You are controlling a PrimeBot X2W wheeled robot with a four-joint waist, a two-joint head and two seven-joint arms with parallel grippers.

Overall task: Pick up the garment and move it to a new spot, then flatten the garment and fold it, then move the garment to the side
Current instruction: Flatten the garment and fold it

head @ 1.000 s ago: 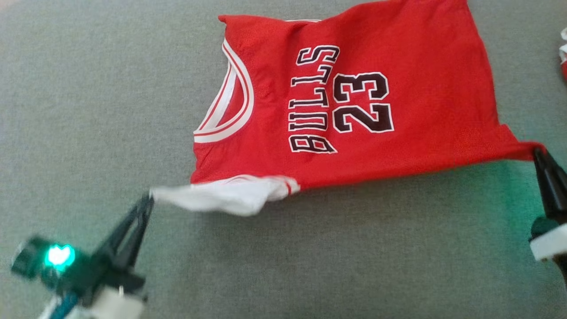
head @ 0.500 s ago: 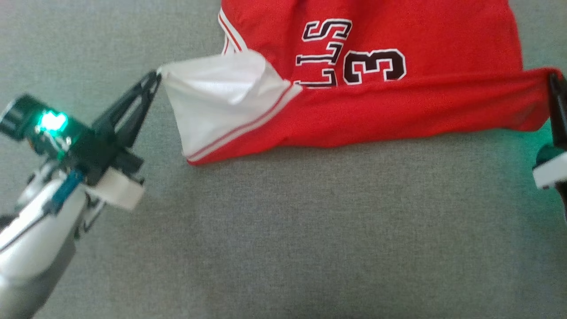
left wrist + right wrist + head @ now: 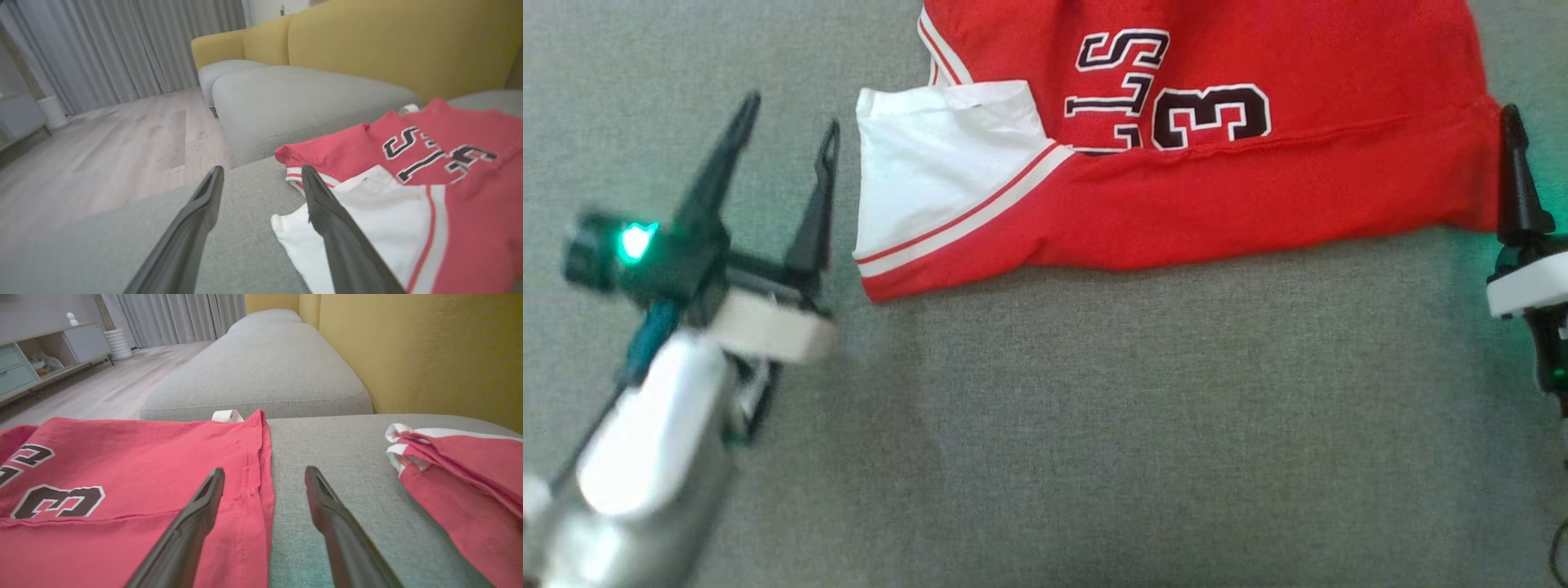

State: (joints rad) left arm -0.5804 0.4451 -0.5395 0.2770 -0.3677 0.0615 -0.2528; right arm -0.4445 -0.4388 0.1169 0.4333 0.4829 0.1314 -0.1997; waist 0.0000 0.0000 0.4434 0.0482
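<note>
Jersey: dropped out of both grips within the last half second; the red basketball jersey (image 3: pixel 1258 188) lies flat between the two pincers, its near edge turned up over the lower part of the lettering and the number
White panel: the jersey's sleeve, pulled taut a moment ago, now rests slack on the red cloth, just to the right of the left pincer
Left pincer: the left pincer (image 3: pixel 792 110) was clamped on that white corner and now stands spread wide and empty; the corner is just beside its right finger; whether they touch, I cannot tell
Right pincer: the right pincer (image 3: pixel 264 470) has also let go, jaws wide with nothing between them; the jersey's side hem runs under its left finger
Seat cushion: the grey sofa cushion (image 3: pixel 1094 425) carries the jersey and lies bare on the near side of both pincers
Other garment: a second red-and-white garment (image 3: pixel 461 469) sits bunched to the right of the right pincer, apart from the jersey
Meaning: the first lengthwise fold looks laid and released; judging by the task, more folding and the move aside remain
</note>
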